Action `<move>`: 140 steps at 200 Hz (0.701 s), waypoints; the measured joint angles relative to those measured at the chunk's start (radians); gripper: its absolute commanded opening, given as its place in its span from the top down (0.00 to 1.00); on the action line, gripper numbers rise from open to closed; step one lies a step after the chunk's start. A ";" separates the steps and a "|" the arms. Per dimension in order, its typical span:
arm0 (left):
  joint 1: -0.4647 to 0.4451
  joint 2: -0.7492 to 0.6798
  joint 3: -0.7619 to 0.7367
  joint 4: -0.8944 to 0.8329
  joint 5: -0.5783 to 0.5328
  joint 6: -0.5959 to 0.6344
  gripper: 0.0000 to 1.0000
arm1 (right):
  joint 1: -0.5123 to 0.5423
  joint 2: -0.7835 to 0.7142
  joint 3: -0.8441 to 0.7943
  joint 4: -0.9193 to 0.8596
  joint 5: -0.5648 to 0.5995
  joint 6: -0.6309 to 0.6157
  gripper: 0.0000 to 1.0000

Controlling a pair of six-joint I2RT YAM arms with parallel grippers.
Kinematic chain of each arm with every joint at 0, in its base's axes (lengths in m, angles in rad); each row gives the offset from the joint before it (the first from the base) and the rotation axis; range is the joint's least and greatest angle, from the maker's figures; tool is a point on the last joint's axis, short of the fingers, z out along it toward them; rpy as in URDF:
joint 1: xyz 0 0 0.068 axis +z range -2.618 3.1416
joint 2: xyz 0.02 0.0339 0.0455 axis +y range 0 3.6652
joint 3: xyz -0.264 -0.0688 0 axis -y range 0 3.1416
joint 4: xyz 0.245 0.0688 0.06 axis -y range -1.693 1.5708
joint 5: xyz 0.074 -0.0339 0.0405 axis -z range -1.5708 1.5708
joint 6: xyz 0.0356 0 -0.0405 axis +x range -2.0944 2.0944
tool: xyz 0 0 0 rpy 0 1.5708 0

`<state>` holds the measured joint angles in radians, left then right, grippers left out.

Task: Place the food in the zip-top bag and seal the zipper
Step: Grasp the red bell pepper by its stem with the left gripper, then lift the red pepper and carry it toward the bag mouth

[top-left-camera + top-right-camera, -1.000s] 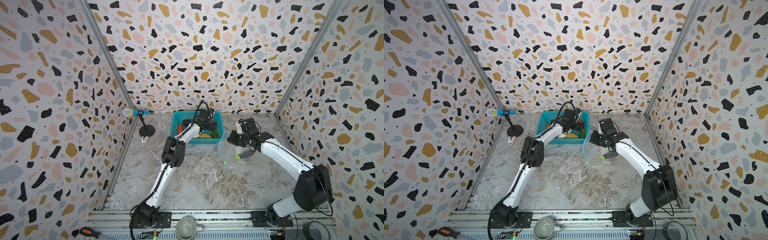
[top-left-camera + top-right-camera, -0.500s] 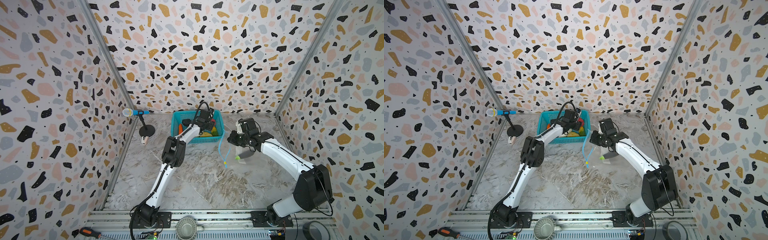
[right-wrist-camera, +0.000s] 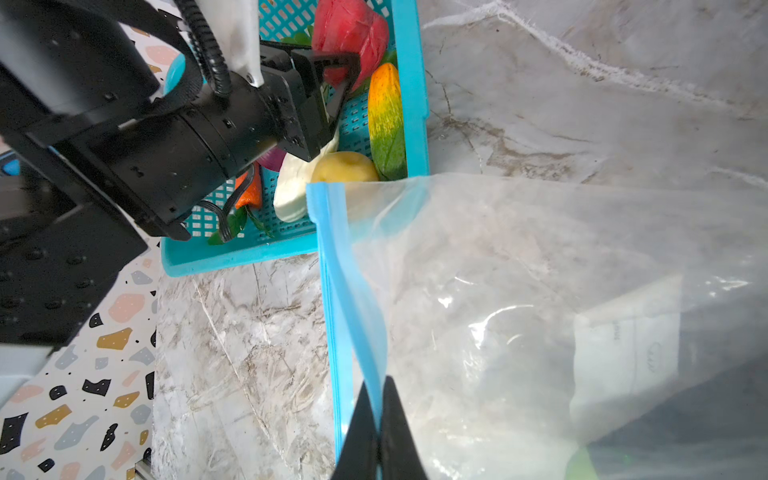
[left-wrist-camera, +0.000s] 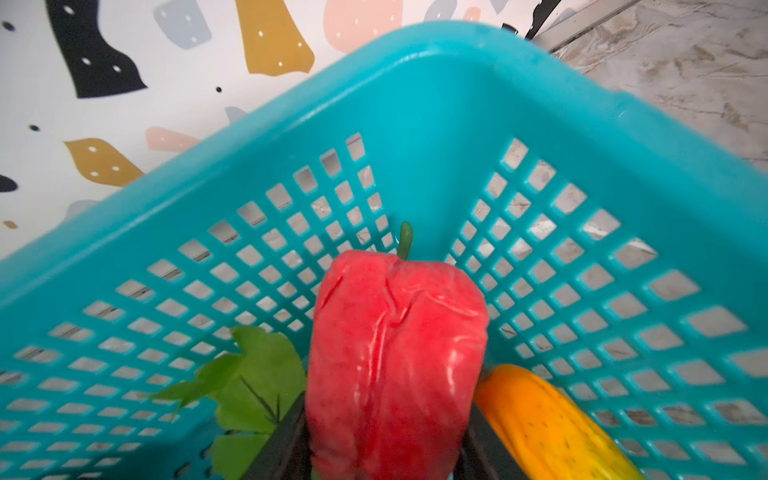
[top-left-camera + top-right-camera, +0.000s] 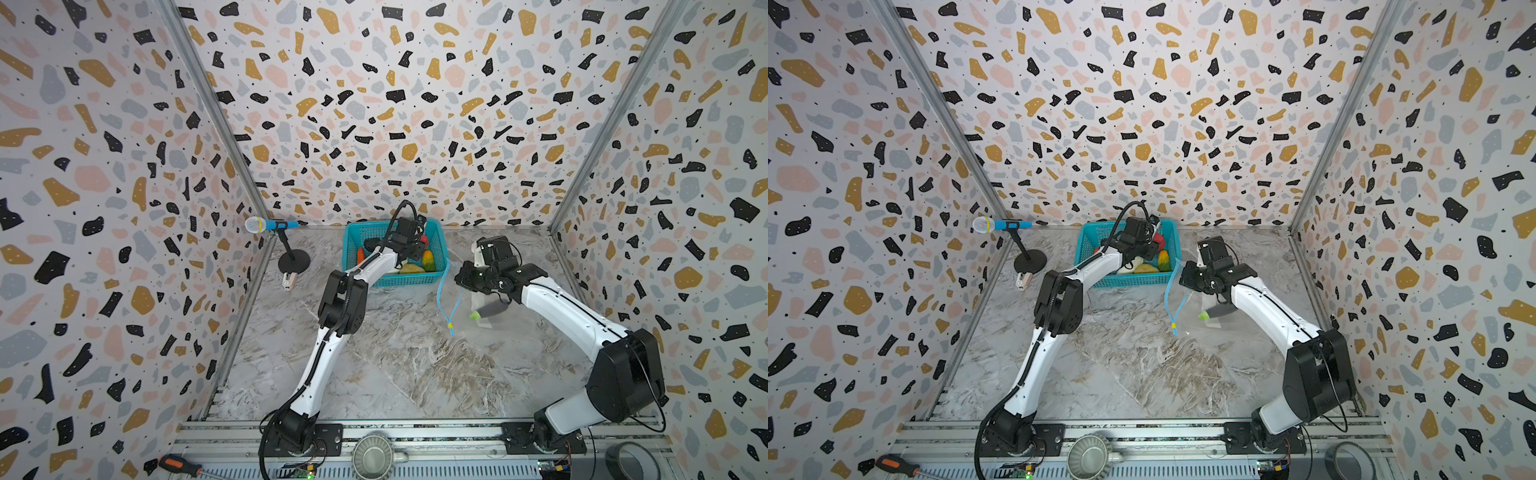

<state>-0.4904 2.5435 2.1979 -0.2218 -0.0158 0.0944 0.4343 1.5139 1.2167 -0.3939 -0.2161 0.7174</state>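
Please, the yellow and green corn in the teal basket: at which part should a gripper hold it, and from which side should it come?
The corn lies flat, lengthwise along the basket wall, so a sideways approach is blocked, and the yellow potato crowds its green end. Probably best: come down from above and close the jaws over its narrow width at the middle.

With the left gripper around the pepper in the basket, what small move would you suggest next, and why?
Probably lift the pepper straight up out of the basket. The left gripper has its fingers pressed against both its sides, so it looks held, and the right gripper holds the bag by its blue zipper edge beside the basket.
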 measured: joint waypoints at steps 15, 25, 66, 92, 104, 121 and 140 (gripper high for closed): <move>0.001 -0.023 -0.018 0.004 0.009 0.000 0.63 | 0.000 0.000 0.000 0.001 0.000 0.000 1.00; 0.002 -0.040 -0.036 0.006 0.014 -0.001 0.63 | 0.000 0.000 0.000 0.002 0.000 0.000 1.00; 0.002 -0.137 -0.152 0.028 0.043 -0.028 0.64 | 0.000 0.000 0.000 0.005 0.000 0.000 1.00; 0.003 -0.207 -0.249 0.058 0.080 -0.063 0.65 | 0.000 0.000 -0.008 0.014 0.000 0.003 1.00; 0.003 -0.230 -0.282 0.069 0.098 -0.083 0.66 | 0.000 0.000 -0.011 0.013 -0.001 0.004 1.00; 0.003 -0.255 -0.319 0.082 0.121 -0.108 0.67 | 0.000 0.000 -0.013 0.016 0.000 0.005 1.00; 0.003 -0.290 -0.376 0.095 0.141 -0.143 0.68 | 0.000 0.000 -0.014 0.026 -0.001 0.005 1.00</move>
<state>-0.4877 2.2536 1.8221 -0.1268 0.1253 -0.0483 0.4343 1.5139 1.2030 -0.3679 -0.2169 0.7223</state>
